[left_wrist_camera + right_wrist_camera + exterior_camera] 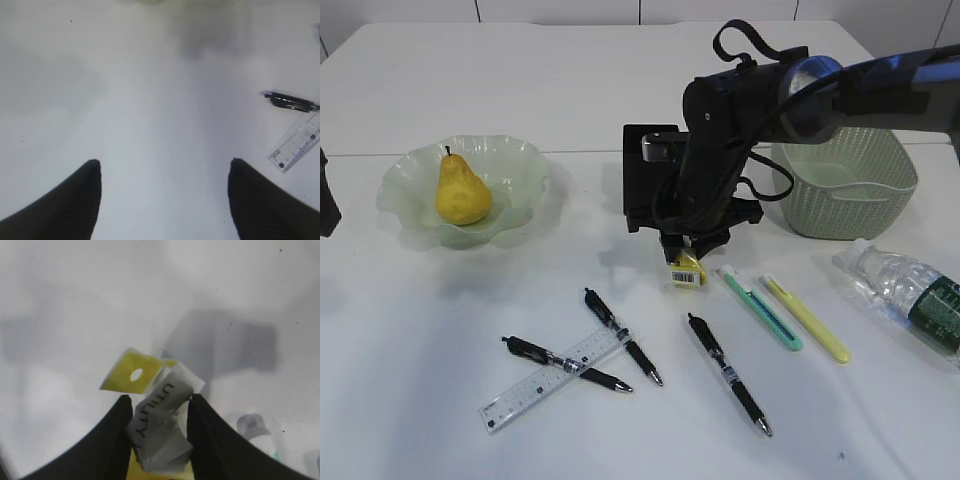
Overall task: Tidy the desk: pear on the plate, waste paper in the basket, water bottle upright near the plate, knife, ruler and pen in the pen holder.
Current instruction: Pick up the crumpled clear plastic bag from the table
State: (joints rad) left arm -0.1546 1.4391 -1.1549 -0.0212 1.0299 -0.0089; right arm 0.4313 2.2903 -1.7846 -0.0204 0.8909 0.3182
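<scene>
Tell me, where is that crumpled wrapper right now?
The waste paper is between the right gripper's closing fingers, centre of the exterior view, just in front of the pen holder.

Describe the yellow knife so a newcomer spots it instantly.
Start at the basket at the desk's right. On the desk in front of it two slim knives lie side by side, slanting toward the bottle. The yellow knife is the one nearer the bottle; its neighbour is mint green.

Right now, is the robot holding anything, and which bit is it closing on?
Not yet. The right gripper is closing on the waste paper across its crumpled white middle; the yellow tab sticks out beyond the fingertips. The left gripper is open and holds nothing.
</scene>
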